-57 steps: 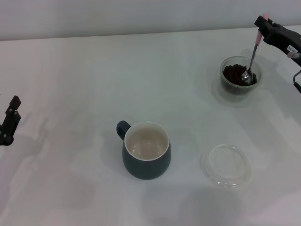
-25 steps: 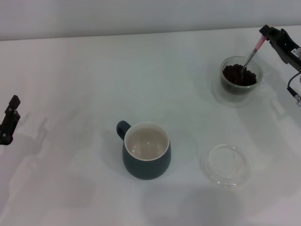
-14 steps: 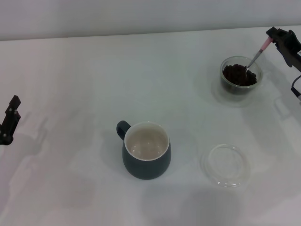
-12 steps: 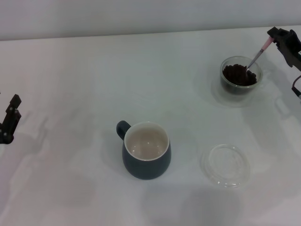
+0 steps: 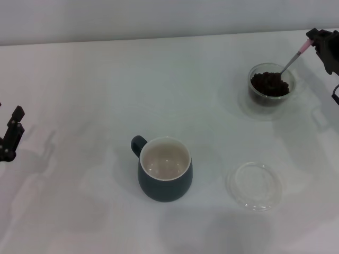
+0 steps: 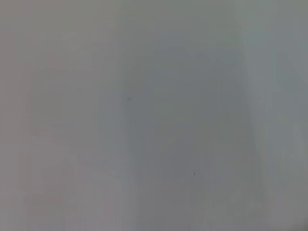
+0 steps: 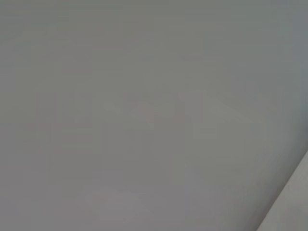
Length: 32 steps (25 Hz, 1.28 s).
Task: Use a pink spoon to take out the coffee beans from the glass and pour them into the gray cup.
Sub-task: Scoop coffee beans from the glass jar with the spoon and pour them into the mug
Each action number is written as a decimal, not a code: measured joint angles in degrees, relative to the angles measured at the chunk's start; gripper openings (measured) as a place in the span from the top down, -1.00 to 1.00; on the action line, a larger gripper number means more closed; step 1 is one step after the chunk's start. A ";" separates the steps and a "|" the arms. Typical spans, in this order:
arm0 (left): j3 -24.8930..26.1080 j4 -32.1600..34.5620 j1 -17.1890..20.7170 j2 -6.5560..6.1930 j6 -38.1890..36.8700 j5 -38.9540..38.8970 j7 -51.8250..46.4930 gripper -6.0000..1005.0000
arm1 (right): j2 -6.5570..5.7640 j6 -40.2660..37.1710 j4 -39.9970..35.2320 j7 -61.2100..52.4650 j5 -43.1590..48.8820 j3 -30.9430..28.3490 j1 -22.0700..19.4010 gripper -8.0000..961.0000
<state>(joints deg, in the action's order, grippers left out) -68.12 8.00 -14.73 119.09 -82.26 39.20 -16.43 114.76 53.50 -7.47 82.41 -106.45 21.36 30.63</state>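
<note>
In the head view the glass (image 5: 271,84) stands at the far right, holding a heap of dark coffee beans (image 5: 269,82). The pink spoon (image 5: 294,57) slants down into it, metal bowl in the beans and pink handle up to the right. My right gripper (image 5: 312,39) is shut on that handle end, just right of and beyond the glass. The gray cup (image 5: 164,168) sits near the table's middle front, handle to the left, its cream inside bare. My left gripper (image 5: 11,135) is parked at the left edge. Both wrist views show only plain grey surface.
A flat clear round dish (image 5: 255,186) lies to the right of the gray cup, nearer the front. The white table (image 5: 95,90) ends at a pale wall along the back.
My right gripper has swung to the right and a little down, tilting the spoon from nearly upright to a low slant, with its bowl staying in the beans. The left arm has not moved.
</note>
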 joint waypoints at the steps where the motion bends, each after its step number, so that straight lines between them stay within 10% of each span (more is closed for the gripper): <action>1: 0.00 0.00 -0.01 0.00 0.00 0.00 0.00 0.08 | -0.03 0.11 -0.04 -0.60 0.00 0.01 -0.02 0.66; 32: 0.01 0.00 0.15 0.00 0.08 0.08 0.00 0.09 | 0.19 5.33 0.13 -3.01 0.61 2.88 -1.40 0.66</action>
<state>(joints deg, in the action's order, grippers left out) -68.11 8.00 -14.58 119.09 -82.18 39.28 -16.43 114.95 58.83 -7.33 79.40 -105.83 24.24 29.24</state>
